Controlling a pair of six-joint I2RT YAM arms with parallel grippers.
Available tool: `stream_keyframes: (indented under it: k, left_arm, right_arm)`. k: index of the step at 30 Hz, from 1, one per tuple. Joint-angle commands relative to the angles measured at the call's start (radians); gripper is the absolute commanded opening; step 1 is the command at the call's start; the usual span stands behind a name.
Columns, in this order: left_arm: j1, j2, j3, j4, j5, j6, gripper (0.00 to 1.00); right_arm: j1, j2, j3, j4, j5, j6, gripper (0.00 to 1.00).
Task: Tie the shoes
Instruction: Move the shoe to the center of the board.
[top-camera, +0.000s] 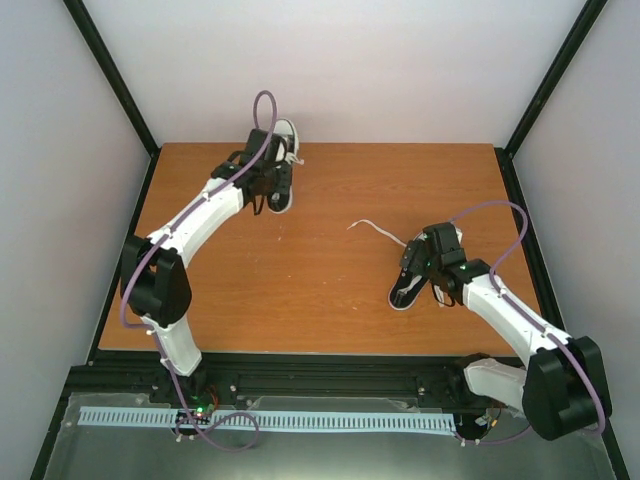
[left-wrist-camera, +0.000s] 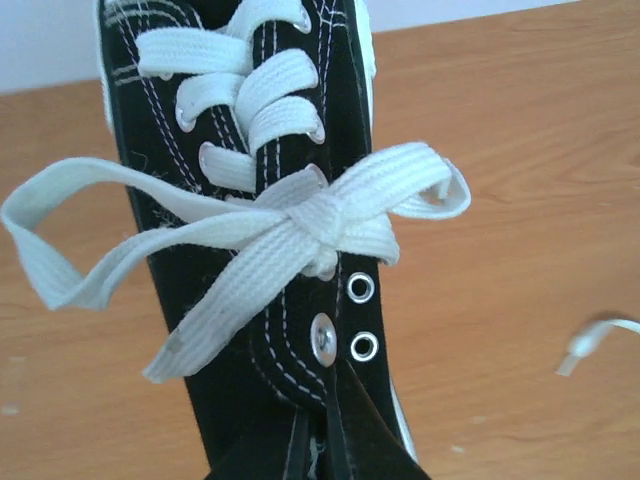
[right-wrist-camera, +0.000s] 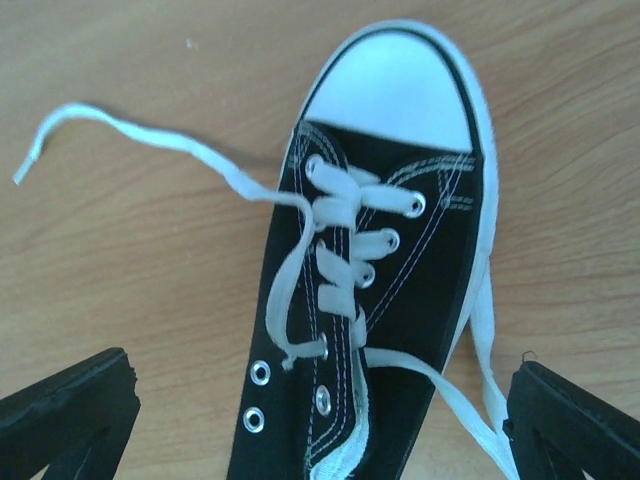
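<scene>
**One bow made, one shoe left to lace up**

The tied shoe (top-camera: 283, 160) is at about 11 o'clock over the worktop (top-camera: 330, 310), close to the far edge. The left pincer (top-camera: 266, 190) is at its heel end. In the left wrist view its bow (left-wrist-camera: 320, 225) sits short of the top eyelets. One loop runs out toward 9 o'clock, a shorter one toward 3 o'clock, and a free end drops toward 7 o'clock. The knot looks drawn together, though the loops are uneven and rather slack. I would count this shoe as done, or needing only a last tug. The left pincer's fingers (left-wrist-camera: 365, 435) show as two dark wedges at 6 o'clock, drawn narrow with the tips nearly meeting. I cannot tell whether they pinch any part of the shoe.

The untied shoe (top-camera: 408, 290) lies at about 4 o'clock on the worktop, well apart from the first. The right pincer (top-camera: 428, 262) is right above it. In the right wrist view no knot has been started. One lace end (right-wrist-camera: 150, 135) trails across the wood toward 10 o'clock. The other lace end (right-wrist-camera: 482, 330) runs down the sole's side toward 5 o'clock. The right pincer (right-wrist-camera: 320, 375) is spread wide, one finger on either side of the shoe, holding nothing.

By my reckoning the task is about half finished. The second shoe has yet to be crossed, looped and pulled tight.
</scene>
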Motion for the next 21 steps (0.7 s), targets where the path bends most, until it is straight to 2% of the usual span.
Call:
stream_keyframes:
  k: [1, 7, 10, 12, 16, 18, 21]
  left_arm:
    - [0.023, 0.027, 0.086, -0.118, -0.129, 0.233, 0.01]
    - [0.078, 0.070, 0.063, -0.139, -0.122, 0.268, 0.01]
    - [0.105, 0.105, 0.054, -0.142, -0.090, 0.221, 0.07]
    - [0.115, 0.117, 0.035, -0.129, -0.095, 0.183, 0.23]
    - [0.124, 0.099, -0.008, -0.080, -0.138, 0.110, 0.70]
    - [0.127, 0.074, -0.011, -0.067, -0.143, 0.075, 0.80]
    - [0.127, -0.017, -0.043, -0.021, -0.134, 0.017, 0.86]
  right_arm:
    - [-0.007, 0.062, 0.022, -0.037, -0.045, -0.055, 1.00]
    - [-0.007, 0.142, 0.030, -0.028, -0.038, -0.076, 0.99]
    - [-0.007, 0.169, 0.030, -0.003, -0.053, -0.088, 0.89]
    - [-0.007, 0.186, 0.033, 0.011, -0.061, -0.098, 0.79]
    - [-0.007, 0.219, 0.036, 0.041, -0.062, -0.114, 0.58]
    - [-0.007, 0.240, 0.045, 0.054, -0.072, -0.120, 0.41]
    - [-0.007, 0.268, 0.068, 0.061, -0.096, -0.133, 0.19]
